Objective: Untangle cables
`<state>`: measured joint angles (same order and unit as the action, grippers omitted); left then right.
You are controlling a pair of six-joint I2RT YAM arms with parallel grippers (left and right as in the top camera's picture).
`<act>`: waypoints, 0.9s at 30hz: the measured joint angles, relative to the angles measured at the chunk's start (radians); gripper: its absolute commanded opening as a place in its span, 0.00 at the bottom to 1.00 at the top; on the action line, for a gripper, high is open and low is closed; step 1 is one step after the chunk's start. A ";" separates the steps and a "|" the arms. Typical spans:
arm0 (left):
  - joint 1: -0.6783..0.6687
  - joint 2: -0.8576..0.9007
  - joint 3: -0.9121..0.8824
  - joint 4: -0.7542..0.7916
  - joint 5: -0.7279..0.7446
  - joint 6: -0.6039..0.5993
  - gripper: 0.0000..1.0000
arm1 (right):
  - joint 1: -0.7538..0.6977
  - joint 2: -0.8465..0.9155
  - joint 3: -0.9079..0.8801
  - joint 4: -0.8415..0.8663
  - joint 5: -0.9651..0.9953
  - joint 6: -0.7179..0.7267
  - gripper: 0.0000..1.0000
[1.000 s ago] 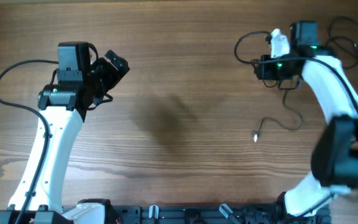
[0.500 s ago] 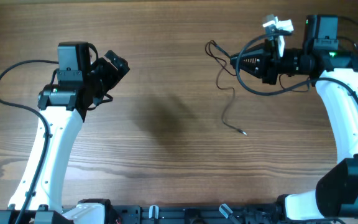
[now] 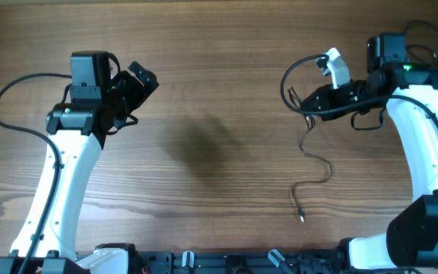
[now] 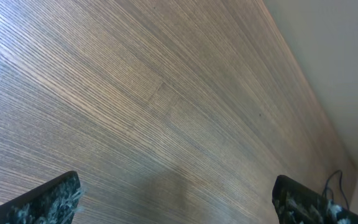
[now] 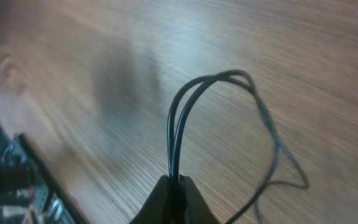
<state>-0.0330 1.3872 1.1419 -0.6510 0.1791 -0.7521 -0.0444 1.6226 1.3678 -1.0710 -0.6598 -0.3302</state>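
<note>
Clearly pinching a thin black cable (image 3: 304, 141) with the right gripper (image 3: 301, 99), up over the far right part of the wooden table (image 3: 204, 205). Jaws pressed hard together, closed on two strands of the cable lying side by side. From the right wrist, showing those two strands rising out of the shut right fingertips (image 5: 161, 208) as a narrow doubled loop (image 5: 194, 93), bending over at the top and running away down to the right toward the wood. From overhead, arching out of the grip to the left and back in a small, narrow loop. Below the grip, dropping down and then snaking across the table toward the near edge in a loose S. Ending in a small plug (image 3: 301, 218) flat on the wood, well apart from the gripper. No telling from these views whether one cable or more sits in the grip.

Over on the left, left gripper (image 3: 138, 81) spread wide and closed on nothing, well apart from the cable. From the left wrist, only the two dark speckled left fingertips (image 4: 48, 198) at the lower corners, far from each other, with wood grain between them.
</note>
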 measured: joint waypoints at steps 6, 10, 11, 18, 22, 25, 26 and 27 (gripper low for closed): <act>0.000 0.000 0.000 0.000 0.000 0.000 1.00 | 0.032 -0.024 -0.008 0.441 -0.010 0.098 0.05; 0.000 0.000 0.000 0.000 0.000 0.000 1.00 | 0.037 -0.217 -0.006 0.559 -0.043 0.098 0.04; 0.000 0.000 0.000 0.000 0.000 0.000 1.00 | 0.037 -0.270 -0.004 0.544 -0.045 0.098 0.04; 0.000 0.000 0.000 0.000 -0.003 0.000 1.00 | 0.037 -0.435 -0.125 0.315 0.040 0.113 0.04; 0.000 0.000 0.000 0.000 -0.003 0.000 1.00 | 0.037 -0.338 -0.444 0.584 0.162 0.177 0.05; 0.000 0.000 0.000 0.000 -0.003 0.000 1.00 | 0.037 -0.291 -0.504 0.671 0.197 0.229 0.05; 0.000 0.000 0.000 0.000 -0.003 0.000 1.00 | 0.037 -0.279 -0.504 0.704 0.210 0.242 0.05; 0.000 0.000 0.000 0.000 -0.003 0.000 1.00 | 0.037 -0.272 -0.504 0.730 0.224 0.253 0.05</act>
<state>-0.0330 1.3872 1.1419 -0.6506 0.1757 -0.7521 -0.0071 1.3506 0.8639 -0.3408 -0.4358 -0.0776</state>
